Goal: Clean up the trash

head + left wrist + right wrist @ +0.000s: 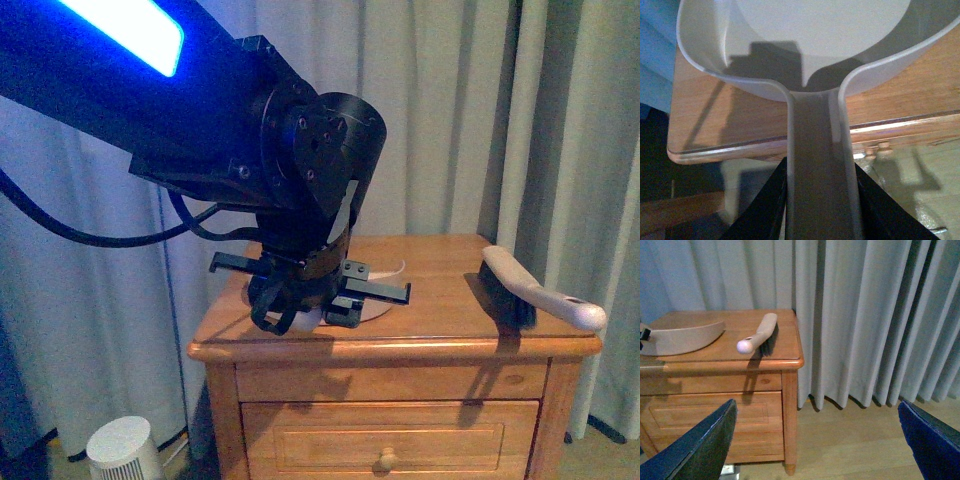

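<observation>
Left pincer (822,200): clamped on dustpan (715,65) handle, pan on worktop (730,125) near front-left corner. Right pincer (816,407): wide, empty. Brush (530,290): at right edge. Trash: location cannot be told.

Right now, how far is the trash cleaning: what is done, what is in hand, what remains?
Done: the left gripper holds the dustpan by its handle in its jaws, with the pan over the nightstand. In hand: nothing swept; the pan's visible part is bare. Left: the brush lies untouched, the right gripper is open, and no tissue wad shows clearly.
</observation>
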